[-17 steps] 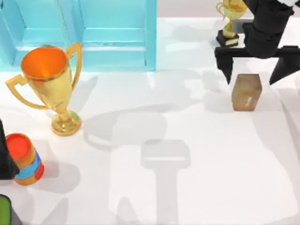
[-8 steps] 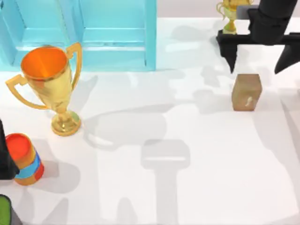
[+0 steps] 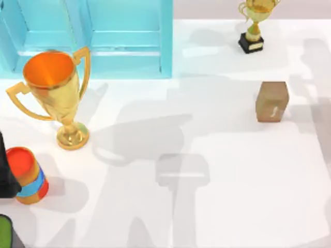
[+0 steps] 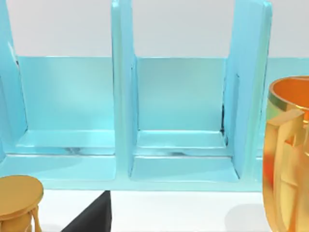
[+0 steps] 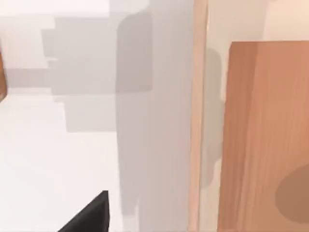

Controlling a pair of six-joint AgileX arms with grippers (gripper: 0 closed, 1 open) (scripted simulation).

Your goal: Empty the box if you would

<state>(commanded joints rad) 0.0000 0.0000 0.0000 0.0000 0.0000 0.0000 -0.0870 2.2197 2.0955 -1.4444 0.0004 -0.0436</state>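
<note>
The middle and lower right of the white table (image 3: 232,196) lie bare, giving wide open passage. At ten to twelve o'clock the blue box (image 3: 103,39) walls off the far left, its upright dividers splitting it into narrow bays. The large gold trophy (image 3: 57,95) stands tall at nine o'clock, just in front of the box. The striped can (image 3: 28,175) sits at eight o'clock. At two o'clock stands a small brown block (image 3: 271,102), with a small trophy (image 3: 253,26) at one o'clock beyond it.

A tall brown wooden panel (image 5: 263,140) stands beside the white tabletop (image 5: 58,159). A pale beige strip (image 5: 198,116) runs just beside the panel. Grey shadows lie on the tabletop near the strip.
</note>
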